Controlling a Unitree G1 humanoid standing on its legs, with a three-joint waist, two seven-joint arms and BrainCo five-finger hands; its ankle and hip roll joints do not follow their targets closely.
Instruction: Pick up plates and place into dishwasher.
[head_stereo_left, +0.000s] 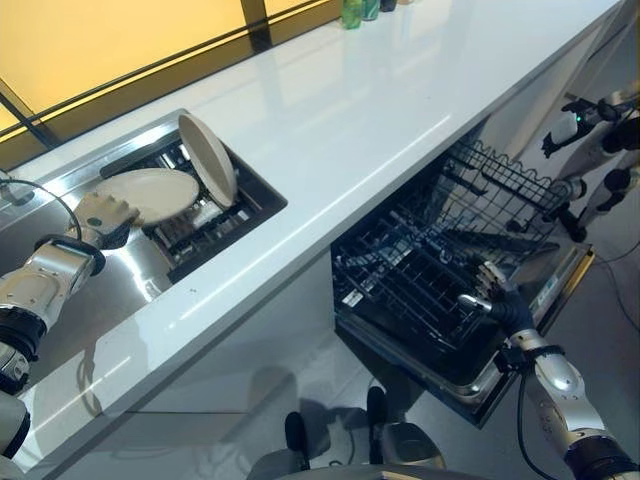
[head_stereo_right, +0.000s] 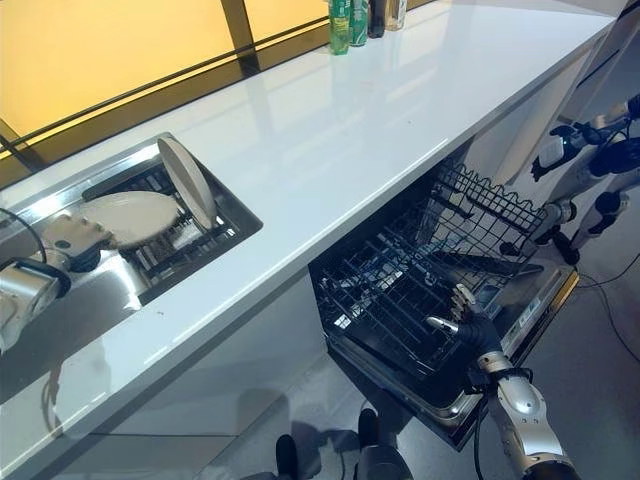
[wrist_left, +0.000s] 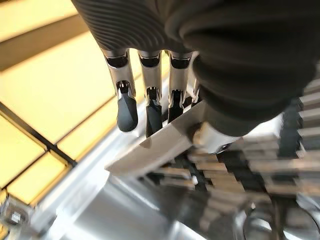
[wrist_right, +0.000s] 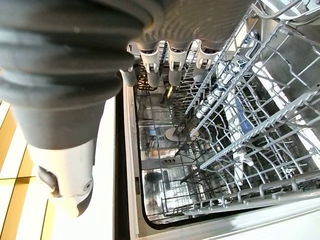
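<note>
Left hand (head_stereo_left: 103, 217) sits at the near-left rim of the flat plate (head_stereo_left: 152, 193) in the sink rack (head_stereo_left: 215, 228); the left wrist view shows fingers (wrist_left: 127, 107) over the top edge and thumb below, so it is pinching that plate's rim. Plate lies nearly flat on the rack, spreading away from the hand toward the standing plate (head_stereo_left: 208, 158), which leans upright on its edge just behind it, apparently touching. Left arm is clearly the nearer one to both plates. Dishwasher rack (head_stereo_left: 440, 270) is pulled out under the tabletop (head_stereo_left: 340, 120), well apart to the right, no plates seen in it. Right hand (head_stereo_left: 497, 293) hovers over that rack's front edge, fingers loosely straight, holding nothing.
</note>
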